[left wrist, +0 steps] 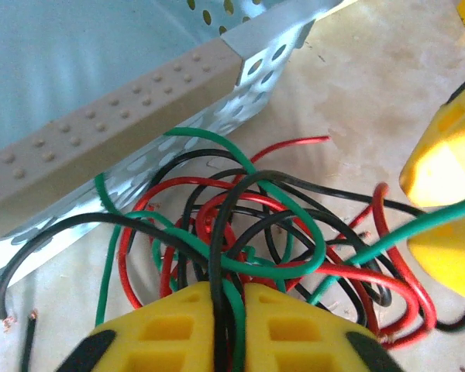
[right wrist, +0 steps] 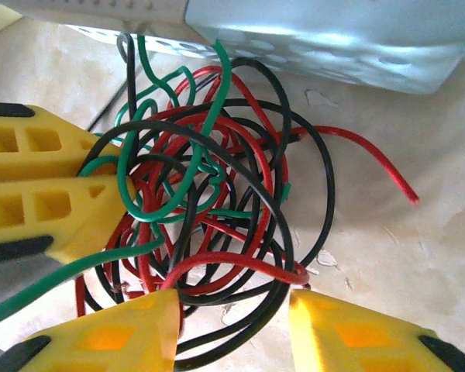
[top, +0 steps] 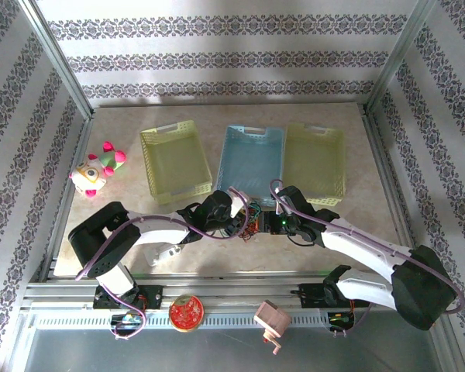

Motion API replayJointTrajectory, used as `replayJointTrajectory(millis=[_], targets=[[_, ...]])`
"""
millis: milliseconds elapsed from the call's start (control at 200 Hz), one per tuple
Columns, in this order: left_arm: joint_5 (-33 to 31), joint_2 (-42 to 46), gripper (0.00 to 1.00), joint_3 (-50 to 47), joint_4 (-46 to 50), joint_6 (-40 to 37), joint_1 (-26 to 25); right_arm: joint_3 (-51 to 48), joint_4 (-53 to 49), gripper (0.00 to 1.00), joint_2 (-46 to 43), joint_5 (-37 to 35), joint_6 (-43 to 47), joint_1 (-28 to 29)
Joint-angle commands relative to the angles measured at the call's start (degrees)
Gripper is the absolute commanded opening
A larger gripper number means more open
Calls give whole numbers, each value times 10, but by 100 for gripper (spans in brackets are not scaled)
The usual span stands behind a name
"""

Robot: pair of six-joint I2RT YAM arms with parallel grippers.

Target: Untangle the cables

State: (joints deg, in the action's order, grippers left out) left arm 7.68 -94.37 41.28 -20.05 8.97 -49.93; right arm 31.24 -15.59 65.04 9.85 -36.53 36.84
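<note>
The cables (top: 250,221) are lying bunched just near of the blue basket (top: 252,163), between both grippers. The left gripper (left wrist: 229,291) is pinching black and green strands from the left. The right gripper (right wrist: 232,306) is waiting, jaws apart, at the tangle's right side.

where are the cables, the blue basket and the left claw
cables (right wrist: 205,177): right wrist view, middle of the tangle
blue basket (top: 250,164): top external view, bare floor inside it
left claw (left wrist: 227,293): left wrist view, midway between its fingertips, where black and green strands are pinched
</note>
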Motion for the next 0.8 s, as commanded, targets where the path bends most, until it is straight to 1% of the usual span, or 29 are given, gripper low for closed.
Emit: replayJointTrajectory(millis=[0, 40, 125, 200, 375, 490, 535, 685, 745, 795], targets=[[0, -13, 8, 12, 18, -11, -14, -8, 7, 44, 9, -10, -3, -5], [-1, -12, 5, 13, 18, -13, -15, -8, 8, 43, 13, -9, -3, -6], [-3, -13, 3, 12, 18, -13, -16, -8, 10, 41, 20, -6, -2, -7], [-4, -13, 0, 13, 18, -14, -16, -10, 14, 38, 25, -1, -2, -8], [-27, -24, 0, 18, 25, -12, -17, -10, 12, 20, 25, 3, 1, -15], [-58, -32, 0, 23, 36, -6, -17, -13, -2, 7, 7, -20, -9, -15], [-66, -33, 0, 23, 37, -5, -17, -15, -10, 0, -1, -36, -14, -16], [-70, -35, 0, 24, 37, -6, -17, -31, -31, 0, -53, -105, -38, -26], [-68, -35, 0, 24, 37, -7, -17, -40, -26, 0, -76, -116, -44, -31], [-66, -35, 0, 24, 36, -8, -17, -46, -16, 0, -87, -112, -43, -33]])
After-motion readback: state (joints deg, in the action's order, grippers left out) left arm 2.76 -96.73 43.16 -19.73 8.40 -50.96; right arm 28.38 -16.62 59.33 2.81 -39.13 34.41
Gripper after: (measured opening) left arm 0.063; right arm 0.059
